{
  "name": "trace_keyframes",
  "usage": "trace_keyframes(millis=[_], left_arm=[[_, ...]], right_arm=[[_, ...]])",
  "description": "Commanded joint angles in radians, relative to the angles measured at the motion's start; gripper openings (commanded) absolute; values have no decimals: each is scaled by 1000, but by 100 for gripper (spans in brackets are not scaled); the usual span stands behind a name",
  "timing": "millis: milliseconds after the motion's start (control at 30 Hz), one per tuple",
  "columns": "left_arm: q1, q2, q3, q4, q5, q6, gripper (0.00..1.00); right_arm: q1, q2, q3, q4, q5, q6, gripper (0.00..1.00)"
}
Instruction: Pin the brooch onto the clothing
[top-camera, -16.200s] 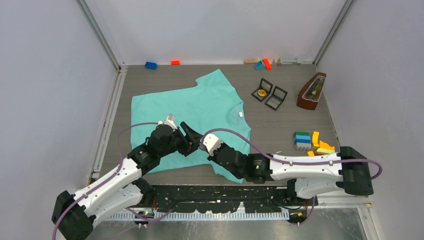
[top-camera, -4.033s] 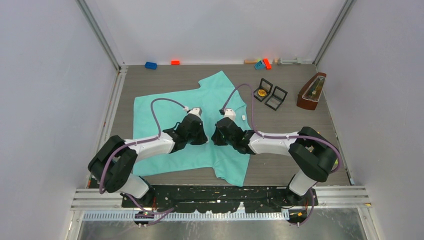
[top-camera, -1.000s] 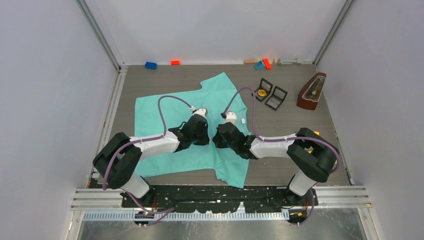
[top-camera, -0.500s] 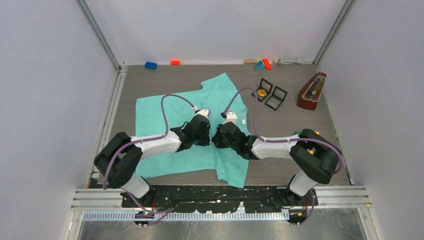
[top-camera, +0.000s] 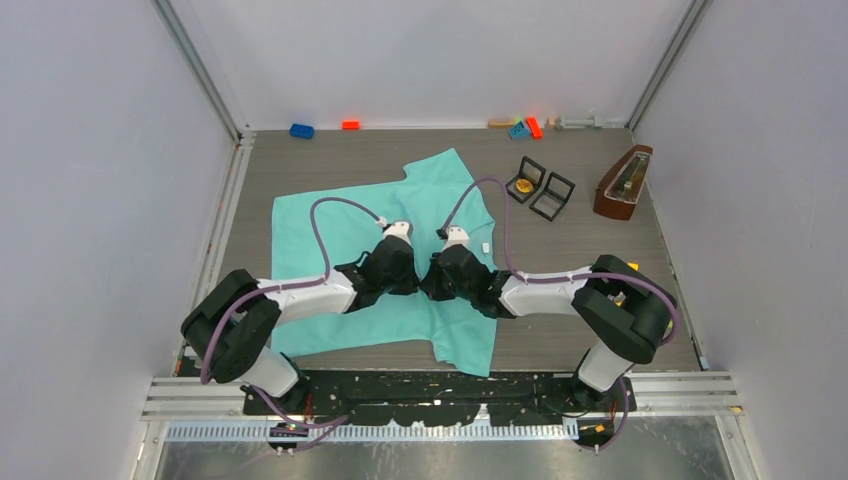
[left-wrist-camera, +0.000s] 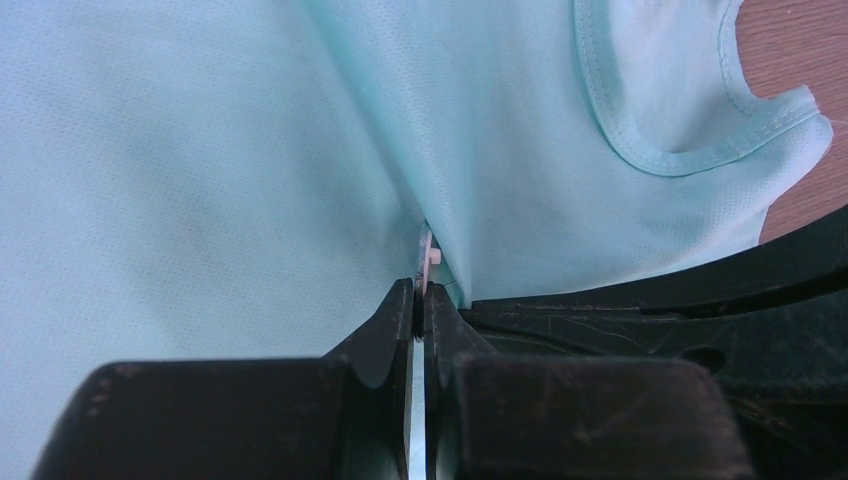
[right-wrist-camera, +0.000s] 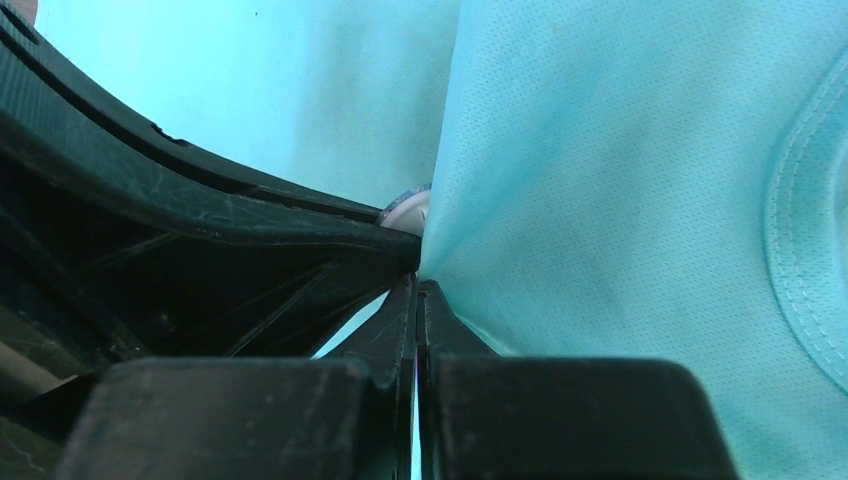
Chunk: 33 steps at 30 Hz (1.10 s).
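The clothing (top-camera: 330, 215), a turquoise T-shirt, lies spread on the table. Both grippers meet tip to tip at its middle, below the neckline. In the left wrist view my left gripper (left-wrist-camera: 419, 290) is shut on the brooch (left-wrist-camera: 428, 256), a thin pale piece sticking out of its tips into a raised fold of the clothing (left-wrist-camera: 200, 150). My right gripper (right-wrist-camera: 416, 285) is shut at the foot of that fold (right-wrist-camera: 620, 200). The brooch's pale round edge (right-wrist-camera: 407, 212) shows just beyond the tips. From above, the left gripper (top-camera: 412, 278) and right gripper (top-camera: 432, 280) touch.
Two open black cases (top-camera: 552, 196) stand right of the shirt, one holding a gold round piece (top-camera: 524, 185). A wooden metronome (top-camera: 622, 182) is at the right wall. Small blocks (top-camera: 301, 130) (top-camera: 350, 124) (top-camera: 525, 127) line the back edge.
Both grippers have moved down, still close together. The shirt under them has hardly shifted, and the left gripper has closed while the right stays shut.
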Motion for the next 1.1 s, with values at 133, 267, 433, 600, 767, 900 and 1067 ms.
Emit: trace_keyframes(millis=[133,267,433,600,767,900,1067], left_arm=[[-3,-39,-53,175,15,-48,0],[0,-79,-98,244,11,-71,0],[2,-124,-124,275,12,-63,0],[24,-148,-147,286,39,-54,0],[47,-149,-165,302,95,-43,0],[50,-172,-184,324,130,-21,0],[52,-199,-188,323,184,3,0]], right_arm=[[2,-32,19,34,-86,-18,1],[2,-55,4,15,-94,-7,1],[2,-67,11,-4,-154,-1,1],[2,-140,6,-44,-149,4,15],[2,-295,-23,-137,-63,-13,40],[-1,-451,-57,-237,17,-50,55],[-4,-525,-97,-264,40,-119,59]])
